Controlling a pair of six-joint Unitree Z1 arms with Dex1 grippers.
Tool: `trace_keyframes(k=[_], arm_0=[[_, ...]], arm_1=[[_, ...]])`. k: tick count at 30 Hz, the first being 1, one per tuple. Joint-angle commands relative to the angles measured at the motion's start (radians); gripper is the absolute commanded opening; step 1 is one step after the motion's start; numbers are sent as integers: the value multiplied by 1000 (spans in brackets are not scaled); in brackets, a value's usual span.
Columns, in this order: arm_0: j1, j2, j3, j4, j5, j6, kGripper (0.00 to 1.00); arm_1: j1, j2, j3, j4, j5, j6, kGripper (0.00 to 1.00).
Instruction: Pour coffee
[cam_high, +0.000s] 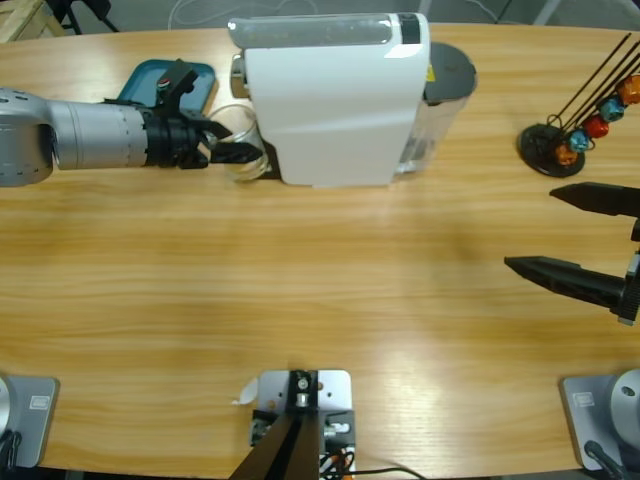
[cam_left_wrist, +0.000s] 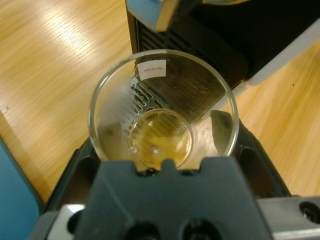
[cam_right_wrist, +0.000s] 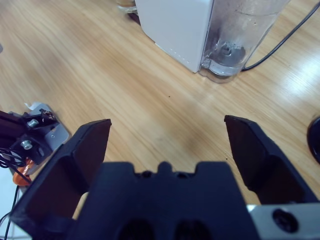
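- Right gripper (cam_high: 572, 232), one: lower right of the high view, its two black jaws spread wide with nothing between them, over bare wooden table (cam_high: 300, 290).
- Left gripper (cam_high: 232, 144), one: upper left of the high view, on a silver arm coming in from the left edge; its jaws are clamped on the glass.
- Glass (cam_left_wrist: 162, 107), one: a clear tumbler seen from above in the left wrist view, centre of frame, a small white label on its far wall.
- Coffee (cam_left_wrist: 161, 138), one shallow tan-brown pool covering the glass's base.
- Coffee machine (cam_high: 335, 95), one: white body, upper centre of the high view, its black drip grille just behind the glass.
- Water tank (cam_right_wrist: 240, 37), one: clear, at the machine's right side, a black cable trailing from behind it.
- Teal tray (cam_high: 150, 80), one: upper left, partly behind the left arm.
- Capsule rack (cam_high: 570, 125), one: black wire stand, upper right, carrying five visible capsules: two orange, one red, two blue.
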Motion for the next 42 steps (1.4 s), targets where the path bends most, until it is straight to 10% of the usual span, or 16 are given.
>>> trace_keyframes(k=[1,12,30,36,42], arm_0=[[16,27,12,-11,3,19,490],[214,-153,82,-8,154,14,494],[387,112,59,-202,161,6,503],[389,141,58,-199,180,-12,964],[395,139,61,-194,183,-14,1000]], arm_1=[[7,21,7,-9,7,-2,1000],[7,21,7,-9,9,-2,1000],[7,15,7,-9,18,-2,1000],[7,4,9,-10,20,0,1000],[7,3,10,-10,19,0,1000]])
